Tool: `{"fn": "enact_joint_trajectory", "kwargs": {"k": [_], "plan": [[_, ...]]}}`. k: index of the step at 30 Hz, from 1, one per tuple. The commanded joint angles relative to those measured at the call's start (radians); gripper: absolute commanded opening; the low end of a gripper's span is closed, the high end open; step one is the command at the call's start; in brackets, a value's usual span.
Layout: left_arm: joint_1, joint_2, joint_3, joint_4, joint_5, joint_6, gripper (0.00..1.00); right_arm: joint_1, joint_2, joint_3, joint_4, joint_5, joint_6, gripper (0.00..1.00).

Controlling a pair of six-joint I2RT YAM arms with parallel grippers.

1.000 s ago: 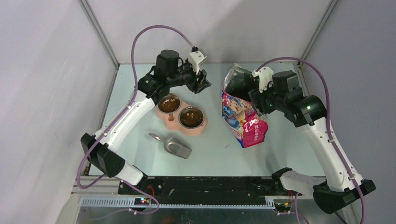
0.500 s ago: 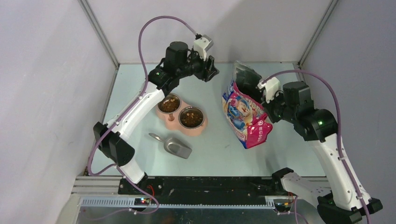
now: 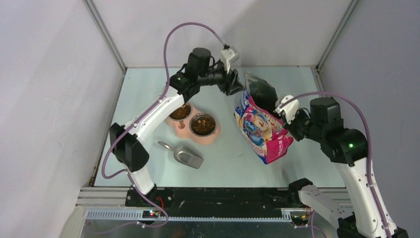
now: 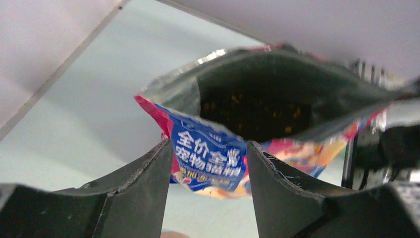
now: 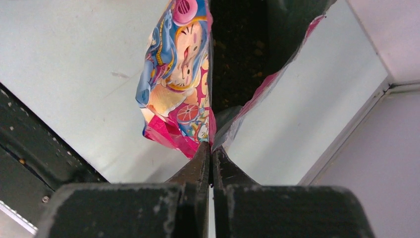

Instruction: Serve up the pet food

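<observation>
**Right gripper pinching the bag, left gripper open at its mouth**

Right gripper [image 3: 286,115]: fingers pressed together on the right edge of the cat-food bag [image 3: 261,128]. The right wrist view shows no gap between them, with the bag's pink seam and foil lining caught at the tips. How much material is inside the pinch is hidden by the fingers themselves.

Left gripper [image 3: 233,82]: jaws apart with nothing between them, sitting just left of the bag's open mouth at the far end. In the left wrist view the bag's blue printed panel shows through the gap, but it lies beyond the tips. I can't tell whether either finger touches the rim.

Kibble [image 3: 203,125]: brown pellets fill the near-right cup of the pink double bowl [image 3: 194,137], which sits left of the bag. There is more in the far-left cup, but the left arm crosses over it, so only part shows. More kibble sits inside the bag. Both wrist views show only orange-brown specks in the dark interior, so the fill level is unreadable.

The bag mouth gapes, with the foil lining visible. The bag leans with its top far and its base near. From above I can't tell whether the base rests on the table [image 3: 233,163].

The metal scoop [image 3: 187,156] lies on the table near the bowl, handle pointing left. Neither gripper is near it, and its inside is too small to read
</observation>
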Motion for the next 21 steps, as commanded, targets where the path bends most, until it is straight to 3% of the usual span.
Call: {"fn": "enact_joint_trajectory", "kwargs": {"k": [1,5,11,17,21], "plan": [[0.003,-0.124,-0.102,-0.035,0.183,0.393,0.62,-0.048,-0.130,0.019,-0.041,-0.134,-0.221,0.00],[0.005,-0.168,-0.123,-0.190,0.216,0.629,0.62,-0.175,-0.157,-0.014,-0.027,-0.225,-0.344,0.00],[-0.009,-0.173,-0.132,-0.239,0.127,0.835,0.64,-0.546,-0.130,-0.053,0.029,-0.550,-0.517,0.00],[-0.019,-0.063,-0.036,-0.201,0.109,0.823,0.66,-0.580,-0.130,-0.049,0.033,-0.592,-0.528,0.00],[-0.020,0.062,0.101,-0.211,0.239,0.738,0.68,-0.574,-0.154,-0.049,0.012,-0.586,-0.560,0.00]]}}
